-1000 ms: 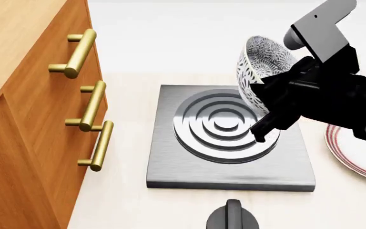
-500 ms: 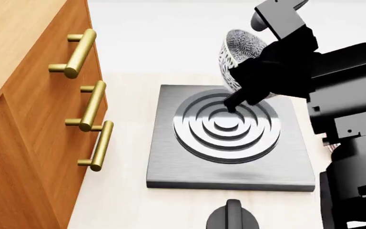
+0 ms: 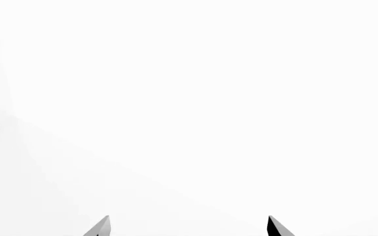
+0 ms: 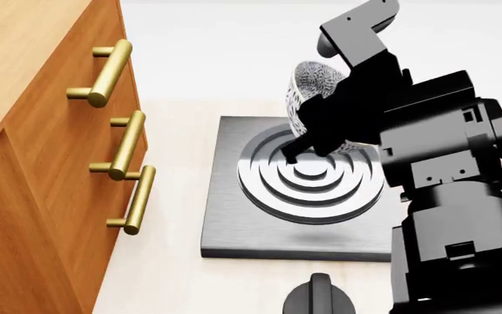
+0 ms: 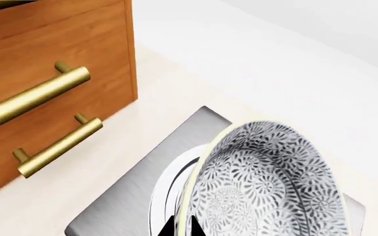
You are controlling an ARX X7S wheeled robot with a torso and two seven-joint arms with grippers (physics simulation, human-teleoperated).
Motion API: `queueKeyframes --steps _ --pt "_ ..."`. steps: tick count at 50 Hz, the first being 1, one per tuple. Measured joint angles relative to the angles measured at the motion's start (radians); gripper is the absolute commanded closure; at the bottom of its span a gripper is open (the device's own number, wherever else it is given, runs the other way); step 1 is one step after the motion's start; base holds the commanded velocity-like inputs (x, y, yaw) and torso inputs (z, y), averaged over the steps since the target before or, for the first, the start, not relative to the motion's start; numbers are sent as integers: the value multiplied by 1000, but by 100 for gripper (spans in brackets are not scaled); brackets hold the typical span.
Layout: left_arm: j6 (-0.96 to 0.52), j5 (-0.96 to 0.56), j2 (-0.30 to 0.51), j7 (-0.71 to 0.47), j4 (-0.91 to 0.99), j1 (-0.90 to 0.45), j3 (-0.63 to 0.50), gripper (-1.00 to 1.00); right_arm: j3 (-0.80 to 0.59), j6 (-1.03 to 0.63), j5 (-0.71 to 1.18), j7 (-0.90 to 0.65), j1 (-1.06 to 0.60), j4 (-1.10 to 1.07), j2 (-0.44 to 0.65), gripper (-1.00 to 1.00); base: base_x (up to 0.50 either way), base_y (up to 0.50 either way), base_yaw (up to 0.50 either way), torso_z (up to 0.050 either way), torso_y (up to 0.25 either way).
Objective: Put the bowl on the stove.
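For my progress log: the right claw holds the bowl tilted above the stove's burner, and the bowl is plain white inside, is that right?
Not quite. The right claw does hold the bowl tilted above the stove burner, but the bowl is not plain inside: the right wrist view shows a dense grey-blue floral pattern across its interior, with only the thin rim pale.

The small deep round bowl [image 5: 267, 187] looks like glazed ceramic, smooth and a little glossy, with a grey-blue floral pattern. The flat square dark-grey stove [image 4: 233, 216] is brushed metal with a soft shine on its ringed burner. The brown cabinet [image 4: 33, 196] is matt grained wood; its golden bar handles [image 4: 133, 199] are polished metal. The pale counter [image 4: 159, 281] is smooth and matt
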State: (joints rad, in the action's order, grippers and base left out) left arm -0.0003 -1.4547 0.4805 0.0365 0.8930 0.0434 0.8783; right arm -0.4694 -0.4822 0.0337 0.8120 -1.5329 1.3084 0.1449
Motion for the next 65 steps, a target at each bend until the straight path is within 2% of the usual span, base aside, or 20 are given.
queueKeyframes --steps 10,23,47,65 --pt "-4 42 -8 -4 -2 -6 -5 -100 31 -4 -21 -14 2 1 -8 100 0 0 0 0 -10" --pt "-5 78 -14 -17 -6 -16 -8 -100 56 -4 -31 -24 2 1 -13 100 0 0 0 0 -232" --pt "-4 87 -16 -25 -14 -19 -11 -100 83 0 -33 -48 3 0 -18 100 0 0 0 0 -25" --pt "-4 83 -17 -31 -13 -18 -16 -100 108 18 -37 -121 16 1 -29 100 0 0 0 0 -40"
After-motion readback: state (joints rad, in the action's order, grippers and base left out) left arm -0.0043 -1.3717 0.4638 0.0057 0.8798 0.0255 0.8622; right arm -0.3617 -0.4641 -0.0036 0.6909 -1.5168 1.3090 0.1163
